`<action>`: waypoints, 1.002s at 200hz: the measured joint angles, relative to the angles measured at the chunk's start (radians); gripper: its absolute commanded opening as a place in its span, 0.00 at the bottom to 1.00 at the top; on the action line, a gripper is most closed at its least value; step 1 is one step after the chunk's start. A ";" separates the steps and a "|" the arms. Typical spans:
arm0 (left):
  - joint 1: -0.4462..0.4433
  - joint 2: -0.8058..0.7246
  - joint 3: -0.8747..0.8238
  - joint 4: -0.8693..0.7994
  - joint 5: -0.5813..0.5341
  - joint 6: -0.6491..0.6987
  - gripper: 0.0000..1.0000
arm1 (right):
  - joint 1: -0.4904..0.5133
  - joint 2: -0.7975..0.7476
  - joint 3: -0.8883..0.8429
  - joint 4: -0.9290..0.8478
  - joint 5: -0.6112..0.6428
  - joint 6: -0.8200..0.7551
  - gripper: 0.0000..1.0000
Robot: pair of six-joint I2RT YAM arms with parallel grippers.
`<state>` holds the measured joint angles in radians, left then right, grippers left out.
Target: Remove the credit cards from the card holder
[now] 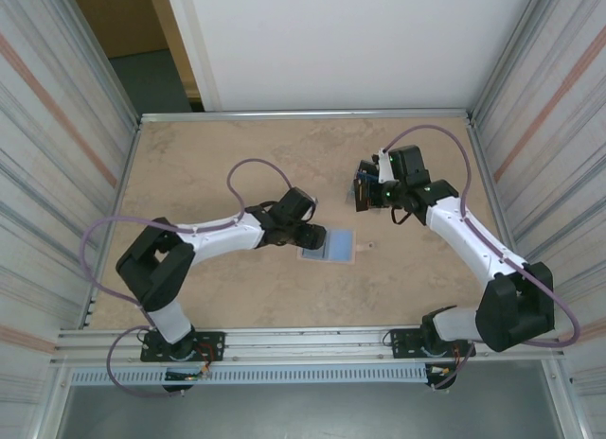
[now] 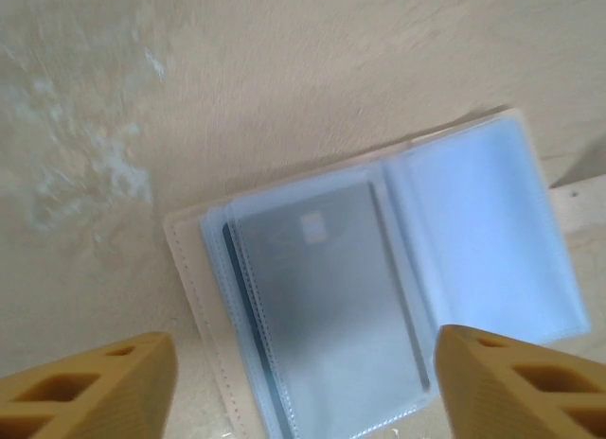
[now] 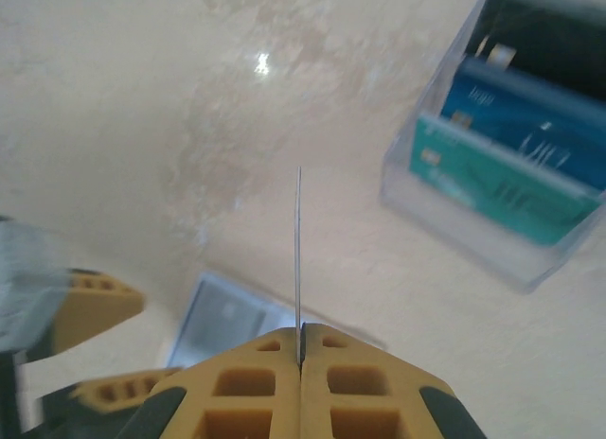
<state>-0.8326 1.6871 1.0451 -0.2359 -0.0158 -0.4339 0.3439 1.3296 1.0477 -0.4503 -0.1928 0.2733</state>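
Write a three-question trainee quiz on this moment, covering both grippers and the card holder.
1. True or false: the right gripper is shut on a thin card that its wrist camera sees edge-on.
2. The left gripper is: A) open over the card holder; B) shut on a card; C) inside a tray.
3. One word: the card holder lies ____ on the table, with a grey card in one sleeve.
Key: 1 true; 2 A; 3 open.
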 measured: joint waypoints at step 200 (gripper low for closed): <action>0.077 -0.299 -0.161 0.087 -0.196 0.030 0.99 | -0.109 0.347 0.276 0.127 0.164 -0.833 0.00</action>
<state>-0.7555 1.3880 0.8841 -0.1493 -0.2115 -0.4038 0.2348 1.6768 1.3235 -0.3237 -0.0284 -0.5594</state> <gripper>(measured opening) 0.986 0.049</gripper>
